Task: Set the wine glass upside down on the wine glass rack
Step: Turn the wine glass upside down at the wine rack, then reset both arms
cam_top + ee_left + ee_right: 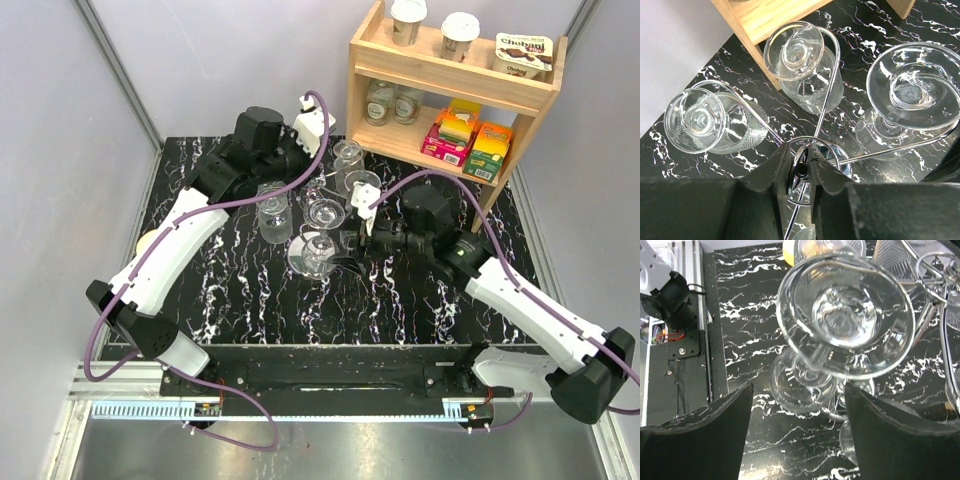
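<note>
The wine glass rack [330, 195], shiny silver wire, stands mid-table. My left gripper [318, 180] is above it; in the left wrist view it [801, 167] is shut on the rack's top loop. Several glasses hang foot-up on the curled arms [900, 150]. The nearest wine glass [310, 252] hangs upside down on a front arm; the right wrist view shows its foot [845, 315] resting in the wire, bowl below. My right gripper [352, 243] is open just right of that glass, its jaws [797, 440] wide apart and not touching it.
A wooden shelf unit [455, 90] with cups, jars and boxes stands at the back right, close to the rack. A small yellow object [147, 240] lies at the table's left edge. Grey walls enclose the left, back and right sides.
</note>
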